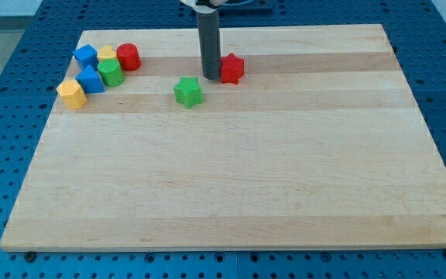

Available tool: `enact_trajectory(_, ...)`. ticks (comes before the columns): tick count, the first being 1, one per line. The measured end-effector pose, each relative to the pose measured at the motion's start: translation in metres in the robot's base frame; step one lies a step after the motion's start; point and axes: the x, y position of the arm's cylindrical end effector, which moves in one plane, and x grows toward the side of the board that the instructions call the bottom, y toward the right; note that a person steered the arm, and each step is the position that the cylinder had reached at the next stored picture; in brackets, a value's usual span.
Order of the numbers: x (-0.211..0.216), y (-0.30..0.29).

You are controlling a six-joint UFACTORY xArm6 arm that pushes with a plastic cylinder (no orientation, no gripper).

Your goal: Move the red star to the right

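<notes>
The red star (232, 68) lies on the wooden board (231, 170) near the view's top, a little right of centre. My tip (210, 77) stands on the board just left of the red star, touching or nearly touching its left side. A green star (187, 91) lies a little below and left of my tip, apart from it.
A cluster of blocks sits at the board's top left: a red cylinder (128, 56), a yellow block (107, 53), a blue block (85, 55), a green cylinder (111, 73), a second blue block (90, 79) and a yellow block (72, 93).
</notes>
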Motion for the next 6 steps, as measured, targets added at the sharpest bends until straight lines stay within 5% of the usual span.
enact_trajectory(2,0.014,-0.086)
enact_trajectory(6,0.148,-0.221)
